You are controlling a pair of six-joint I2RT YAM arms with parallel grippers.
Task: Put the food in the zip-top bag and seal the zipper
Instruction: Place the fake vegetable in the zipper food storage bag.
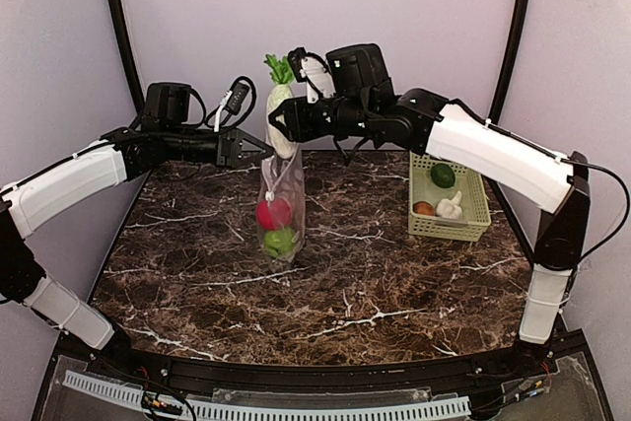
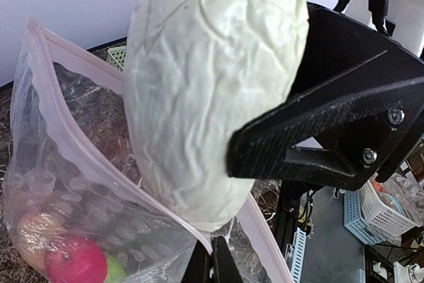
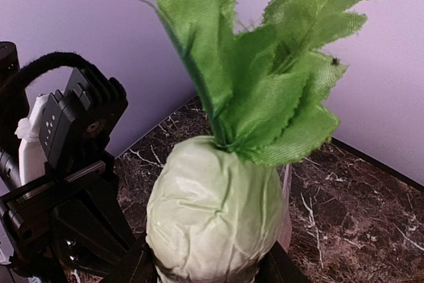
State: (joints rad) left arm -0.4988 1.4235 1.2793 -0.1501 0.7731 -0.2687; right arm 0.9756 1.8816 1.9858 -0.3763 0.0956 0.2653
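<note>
Looking down from above, the top camera shows the whole layout. The bag (image 1: 283, 194) stands upright near the middle of the counter (image 1: 197, 283), toward its far edge. A red apple (image 1: 273, 212) lies inside it over a green apple (image 1: 279, 240). Near the right edge sits a basket (image 1: 473, 206) holding a dark green piece (image 1: 443, 175), a brown piece (image 1: 424, 208) and garlic (image 1: 451, 206). Neither wrist view shows these three.

The left wrist view fills in what the top view cannot. The zipper (image 2: 93, 154) runs as a pale pink strip along the bag's open rim, and the radish (image 2: 212, 91) has its blunt lower end right at that mouth. Whether the tip is already past the rim cannot be told. Both apples show through the dotted plastic below.

The right wrist view alone gives the radish's frayed green leaves (image 3: 265, 84) close up, pointing upward, with the left arm (image 3: 73, 157) just beside.

The left jaws are pressed together on the bag's top edge, pinching the rim and holding it up. The right jaws stand partly apart, clamped on the radish's white body from both sides, carrying it upright above the bag.
</note>
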